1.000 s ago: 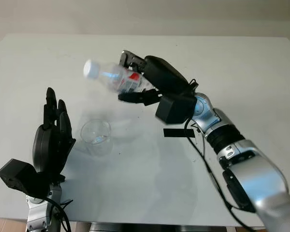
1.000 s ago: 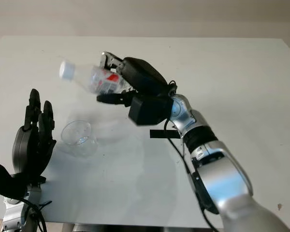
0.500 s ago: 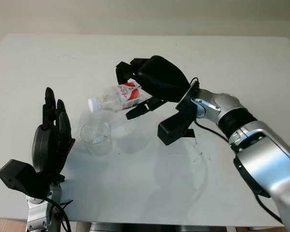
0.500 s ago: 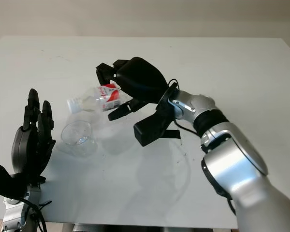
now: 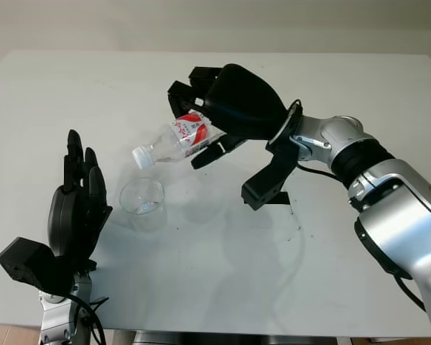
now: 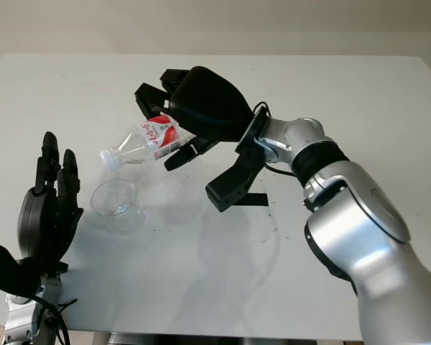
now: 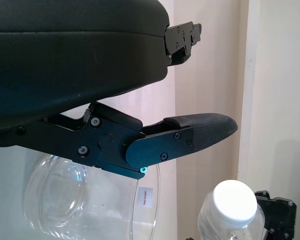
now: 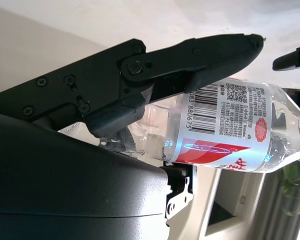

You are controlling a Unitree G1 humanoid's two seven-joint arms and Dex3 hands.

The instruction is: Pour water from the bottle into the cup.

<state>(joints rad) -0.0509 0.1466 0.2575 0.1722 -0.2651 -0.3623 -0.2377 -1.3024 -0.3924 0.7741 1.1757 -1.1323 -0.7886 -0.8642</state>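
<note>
Bottle (image 5: 178,141), light, thin-walled and easily crushed, is grasped at its labelled middle by the right hand (image 5: 226,108), tilted mouth-down above the cup (image 5: 142,202); left hand (image 5: 75,212) open nearby.

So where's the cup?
In the left eye view the cup stands on the table's left side, beside the open left hand, just below the bottle's cap.

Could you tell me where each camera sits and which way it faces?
Left eye, head: looks down at the table, the right robot hand tilting the bottle over the cup.
Right eye: same scene; left robot hand beside the cup.
Left wrist: past its fingers at cup and bottle cap.
Right wrist: its fingers on the label.
All share the bottle.
</note>
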